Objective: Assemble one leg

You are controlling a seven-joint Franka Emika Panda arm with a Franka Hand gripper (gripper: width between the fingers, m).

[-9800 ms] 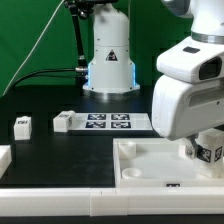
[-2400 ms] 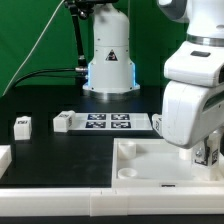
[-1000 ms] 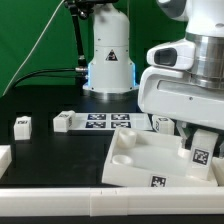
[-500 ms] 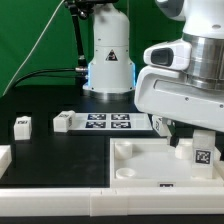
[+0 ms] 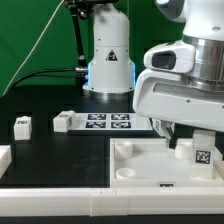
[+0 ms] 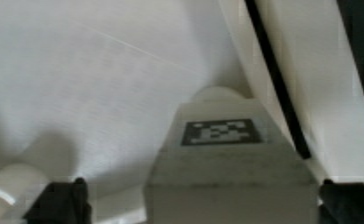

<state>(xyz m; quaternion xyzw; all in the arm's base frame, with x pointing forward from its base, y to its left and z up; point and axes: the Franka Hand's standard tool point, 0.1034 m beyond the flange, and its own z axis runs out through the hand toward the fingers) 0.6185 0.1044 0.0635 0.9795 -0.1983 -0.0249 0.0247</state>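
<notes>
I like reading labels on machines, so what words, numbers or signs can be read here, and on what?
No readable words or numbers anywhere.
White robot base: a dark triangle sign, too blurred to read.
Marker board: black-and-white square codes, no letters.
Small white blocks, leg and white panel: the same codes only.

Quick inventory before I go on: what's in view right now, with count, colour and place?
Leg: one, white with a black-and-white tag, standing on the white panel at the exterior view's right, under the gripper.
Loose legs: three, white; one far toward the exterior view's left, one at each end of the marker board.
White panel: one, white, front right of the table, round socket at its near corner.
Marker board: one, white with black tags, flat at table centre.
Table: black.
Second robot base: one, white, behind the marker board.
Gripper: white, low over the panel; whether its fingers are open or shut cannot be told.
</notes>
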